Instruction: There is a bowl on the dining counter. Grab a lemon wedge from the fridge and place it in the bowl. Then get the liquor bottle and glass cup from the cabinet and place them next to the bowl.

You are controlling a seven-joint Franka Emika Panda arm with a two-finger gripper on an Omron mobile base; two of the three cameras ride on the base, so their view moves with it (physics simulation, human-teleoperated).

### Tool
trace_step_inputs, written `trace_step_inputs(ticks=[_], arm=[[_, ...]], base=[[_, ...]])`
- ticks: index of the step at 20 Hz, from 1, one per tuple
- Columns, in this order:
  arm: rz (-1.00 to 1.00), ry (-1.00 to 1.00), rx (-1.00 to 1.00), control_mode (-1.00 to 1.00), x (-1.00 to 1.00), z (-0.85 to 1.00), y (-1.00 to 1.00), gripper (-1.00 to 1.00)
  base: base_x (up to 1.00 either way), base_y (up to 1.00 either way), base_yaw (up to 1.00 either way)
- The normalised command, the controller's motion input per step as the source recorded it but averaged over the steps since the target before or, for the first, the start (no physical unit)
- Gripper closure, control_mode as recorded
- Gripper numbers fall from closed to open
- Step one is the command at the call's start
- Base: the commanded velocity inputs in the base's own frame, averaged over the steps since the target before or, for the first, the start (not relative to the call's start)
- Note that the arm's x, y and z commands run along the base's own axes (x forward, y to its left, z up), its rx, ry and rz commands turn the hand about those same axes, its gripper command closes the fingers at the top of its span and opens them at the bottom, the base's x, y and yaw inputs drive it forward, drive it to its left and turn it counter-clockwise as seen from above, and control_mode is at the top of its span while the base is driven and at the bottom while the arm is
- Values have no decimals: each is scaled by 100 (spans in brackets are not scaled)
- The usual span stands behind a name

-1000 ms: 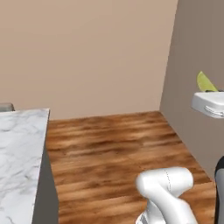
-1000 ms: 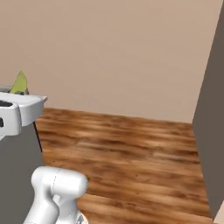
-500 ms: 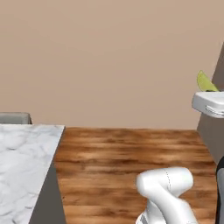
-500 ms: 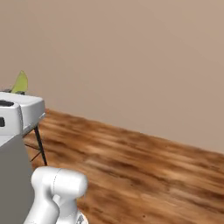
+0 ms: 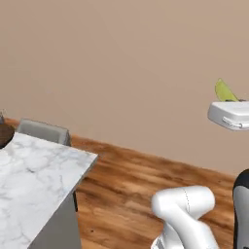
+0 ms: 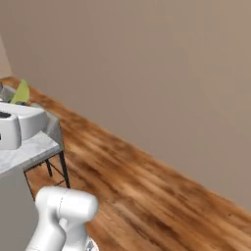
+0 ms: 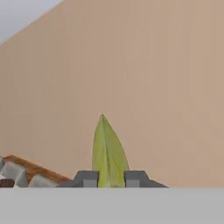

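**Wedge in the pincer, bowl barely in sight: where this could slip**

My pincer (image 7: 111, 178) is clamped on the small yellow-green lemon wedge (image 7: 107, 153); in the hand view the wedge stands up between my two dark fingertips (image 7: 89, 178), pointed tip away from me, against the plain tan wall (image 7: 166, 78). From the left base view the wedge (image 5: 224, 91) pokes above my white hand, high over the brown wooden floor (image 5: 131, 180) and well apart from the white grey-veined marble worktop (image 5: 34, 180). The dark brown wooden bowl (image 5: 5, 135) is just a sliver at that view's left edge, on the far part of the marble.

I judge the grip thin: only the wedge's base seems pinched, so a jolt of the base could let it tilt or drop to the floor. The grey stool (image 5: 44, 131) tucked beside the worktop sits near my way in, and I could bump it. Releasing before I am truly over the bowl would leave the wedge on the marble
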Motion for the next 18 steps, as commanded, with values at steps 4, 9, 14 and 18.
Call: trace_step_inputs(ticks=[4,9,14,18], arm=[[0,0,0,100,0,0,0,100],[0,0,0,100,0,0,0,100],[0,0,0,100,0,0,0,100],[0,0,0,100,0,0,0,100]], base=[[61,-18,72],[48,-32,69],[47,-38,67],[49,-45,64]])
